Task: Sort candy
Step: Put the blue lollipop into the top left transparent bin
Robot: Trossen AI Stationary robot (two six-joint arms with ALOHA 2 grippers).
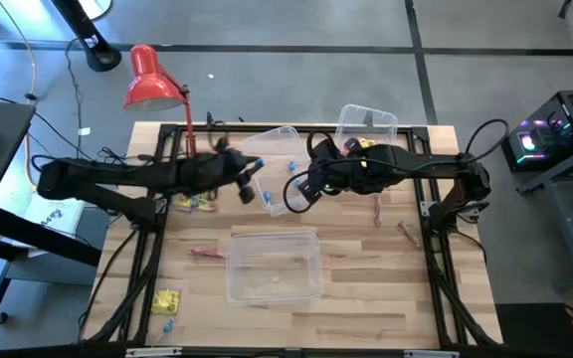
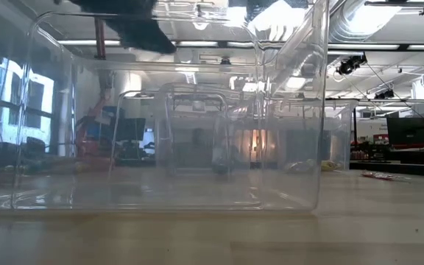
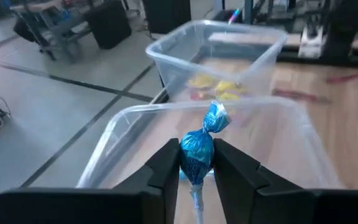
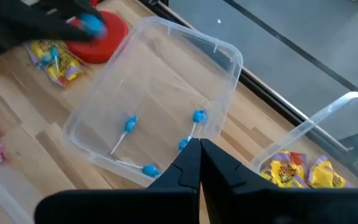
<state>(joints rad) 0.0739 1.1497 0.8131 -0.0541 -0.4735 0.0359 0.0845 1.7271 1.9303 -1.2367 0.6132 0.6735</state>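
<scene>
My left gripper (image 3: 196,163) is shut on a blue twist-wrapped candy on a white stick (image 3: 197,152). It hovers over the rim of a clear bin (image 3: 241,124), which holds several blue candies (image 4: 130,124). My right gripper (image 4: 199,149) is shut, seen against that bin. A second clear bin (image 1: 366,124) behind it holds yellow packets (image 4: 291,171). More yellow packets (image 1: 195,202) and red-pink sticks (image 1: 207,254) lie loose on the table. My left gripper pinches the wrapped blue head of the candy (image 3: 196,155) between its two fingers. The twisted wrapper end (image 3: 216,118) sticks out past the fingertips and the white stick (image 3: 196,200) runs back between them. The candy is lifted clear, above the bin. My right gripper has its shut tips in line with the blue-candy bin's rim in view; I cannot tell whether it touches it.
A third clear bin (image 1: 274,264) stands empty near the table's front middle and fills the low view (image 2: 175,110). A red desk lamp (image 1: 152,80) stands at the far left corner. Yellow packets (image 1: 167,301) and a blue piece (image 1: 170,326) lie front left; a red stick (image 1: 406,231) lies right.
</scene>
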